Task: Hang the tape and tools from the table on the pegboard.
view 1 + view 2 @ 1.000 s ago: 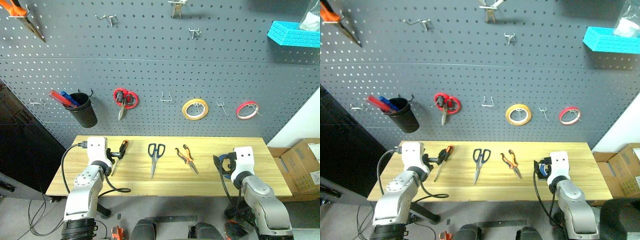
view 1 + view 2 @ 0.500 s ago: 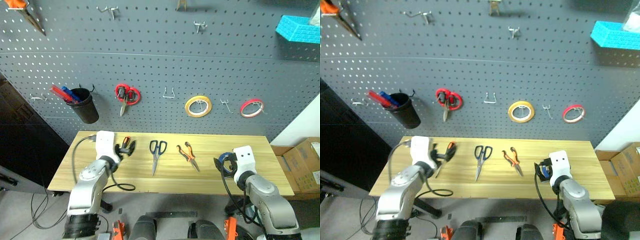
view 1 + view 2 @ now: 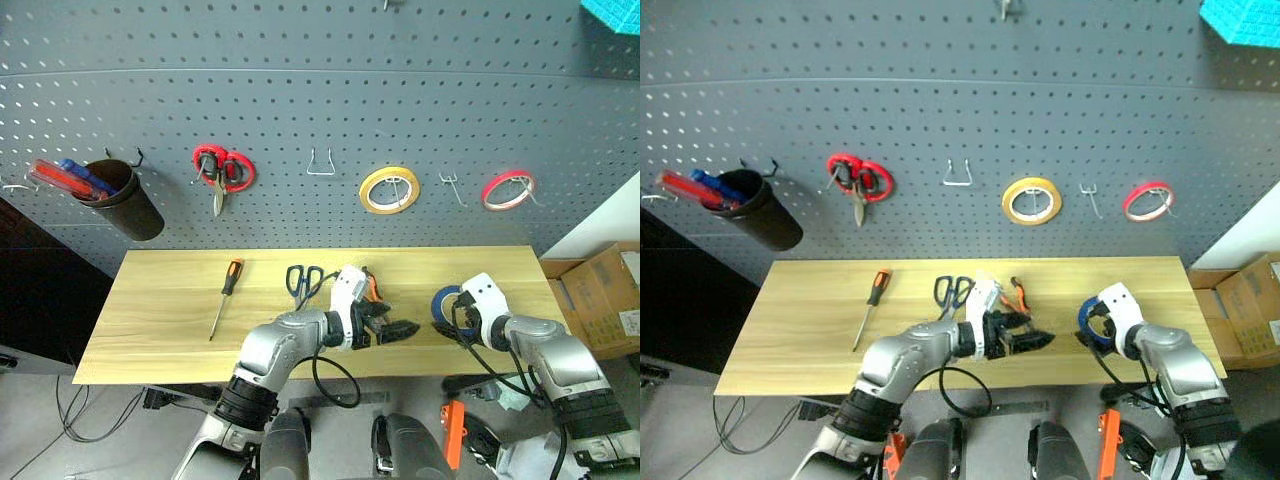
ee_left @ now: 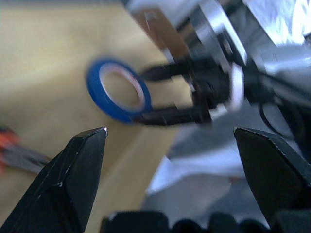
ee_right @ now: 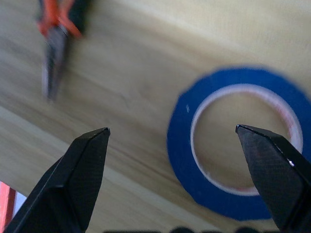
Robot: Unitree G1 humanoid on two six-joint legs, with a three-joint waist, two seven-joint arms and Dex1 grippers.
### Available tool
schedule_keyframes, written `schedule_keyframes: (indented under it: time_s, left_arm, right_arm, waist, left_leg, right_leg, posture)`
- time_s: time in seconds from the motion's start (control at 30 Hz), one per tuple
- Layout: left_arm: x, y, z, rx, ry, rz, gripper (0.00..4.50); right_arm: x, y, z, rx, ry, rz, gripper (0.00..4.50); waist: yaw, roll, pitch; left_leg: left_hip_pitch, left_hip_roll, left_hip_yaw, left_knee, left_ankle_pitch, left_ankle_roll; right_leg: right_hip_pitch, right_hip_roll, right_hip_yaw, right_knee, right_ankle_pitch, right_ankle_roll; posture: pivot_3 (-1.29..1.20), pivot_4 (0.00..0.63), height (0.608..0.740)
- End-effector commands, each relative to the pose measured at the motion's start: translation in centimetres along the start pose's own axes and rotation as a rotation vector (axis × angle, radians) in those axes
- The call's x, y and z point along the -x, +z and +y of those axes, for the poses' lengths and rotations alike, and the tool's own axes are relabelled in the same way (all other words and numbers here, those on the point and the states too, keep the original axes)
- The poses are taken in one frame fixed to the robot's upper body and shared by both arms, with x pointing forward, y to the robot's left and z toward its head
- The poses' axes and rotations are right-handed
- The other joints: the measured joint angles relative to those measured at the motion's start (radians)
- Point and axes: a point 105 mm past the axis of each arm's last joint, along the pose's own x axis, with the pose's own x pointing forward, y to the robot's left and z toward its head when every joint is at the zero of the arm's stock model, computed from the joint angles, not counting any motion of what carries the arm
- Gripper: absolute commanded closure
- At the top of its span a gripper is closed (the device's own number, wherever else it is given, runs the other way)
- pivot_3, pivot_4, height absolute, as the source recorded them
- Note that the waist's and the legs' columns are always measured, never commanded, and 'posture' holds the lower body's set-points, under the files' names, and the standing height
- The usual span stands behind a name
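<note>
Item: blue tape [image 5: 233, 145], flat on table [image 3: 150, 320], right end, under my R gripper [image 5: 175, 160]; jaws wide, empty. L gripper [image 3: 395, 331] open too, nr pliers [image 3: 374, 290]. To do well: lower one finger thru hole, pinch rim squarely, lift level.

No lettering, label, brand or number could be read anywhere in these views, neither on the tools, the tape rolls nor the cardboard box [image 3: 607, 300].
</note>
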Motion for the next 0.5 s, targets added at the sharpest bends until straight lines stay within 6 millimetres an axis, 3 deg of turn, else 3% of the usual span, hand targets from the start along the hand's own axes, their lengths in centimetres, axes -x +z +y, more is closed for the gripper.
schedule_keyframes:
  time_s: [0.03, 0.27, 0.43, 0.5]
  left_arm:
    - [-1.1, 0.1, -0.3, -0.024, -0.018, 0.007, 0.03]
    - [-1.7, 0.1, 0.1, -0.032, -0.008, 0.016, 0.03]
    - [-1.9, 0.4, 0.2, -0.040, -0.009, 0.018, 0.03]
    - [-1.8, 0.3, 0.3, -0.040, -0.004, 0.017, 0.00]
  right_arm:
    - [-0.6, 0.6, -0.7, -0.062, 0.011, -0.015, 0.00]
    - [-1.8, 0.5, -0.6, -0.112, 0.034, 0.009, 0.00]
    - [-2.4, -0.7, -1.0, -0.156, 0.030, 0.065, 0.00]
    - [-2.3, -0.7, -1.3, -0.147, 0.028, 0.064, 0.60]
  waist:
    - [0.000, 0.000, 0.012]
    - [0.001, 0.001, 0.036]
    - [0.002, 0.000, 0.042]
    - [0.003, 0.000, 0.042]
  left_leg:
    - [0.000, 0.000, 0.000, 0.000, 0.000, 0.000]
    - [-0.003, 0.000, 0.000, 0.011, 0.000, 0.000]
    - [-0.003, 0.000, 0.001, 0.014, 0.000, 0.000]
    - [-0.003, 0.000, 0.001, 0.015, 0.000, 0.000]
  right_leg:
    - [0.000, 0.000, 0.000, 0.001, 0.000, 0.000]
    - [-0.003, 0.000, 0.001, 0.010, -0.003, 0.005]
    - [-0.003, 0.000, 0.002, 0.011, -0.003, 0.006]
    - [-0.002, -0.001, 0.002, 0.012, -0.002, 0.007]
  posture:
    - [0.05, 0.284, 0.740]
    - [0.06, 0.295, 0.740]
    - [0.06, 0.298, 0.740]
    - [0.06, 0.299, 0.740]
